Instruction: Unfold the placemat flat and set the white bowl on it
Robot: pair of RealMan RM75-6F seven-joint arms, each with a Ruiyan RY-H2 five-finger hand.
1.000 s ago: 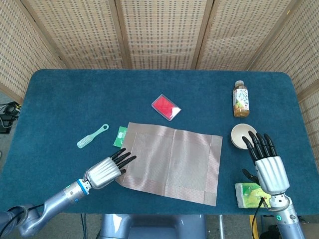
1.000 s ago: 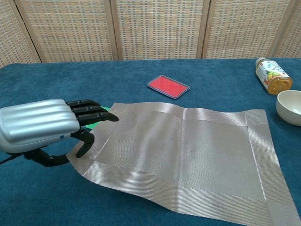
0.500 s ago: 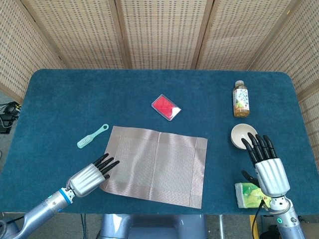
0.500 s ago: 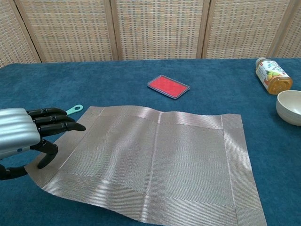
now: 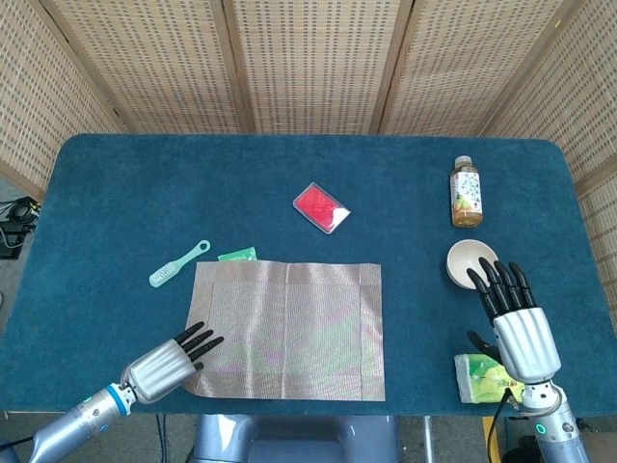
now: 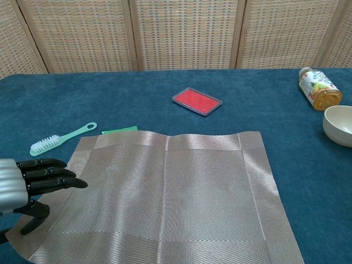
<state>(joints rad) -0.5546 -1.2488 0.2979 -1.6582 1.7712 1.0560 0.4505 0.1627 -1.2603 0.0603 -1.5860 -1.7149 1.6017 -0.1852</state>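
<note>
Placemat (image 5: 286, 328) now lies unfolded on the tabletop (image 5: 145, 193), one faint crease ridge near its far edge in the chest view, so step 1 looks about done.

Left hand (image 5: 166, 365) sits at the mat's near-left corner, fingers over the edge w/ thumb below; can't tell if it pinches the corner. Mat spreads away to that hand's right, long axis roughly left-right, edges near square to the tabletop.

Right hand (image 5: 516, 318) is empty, fingers spread, fingertips just short of the white bowl (image 5: 471, 262).

Next, I judge: free the left hand, right hand grips the bowl rim, carries it leftward onto the mat centre.
</note>
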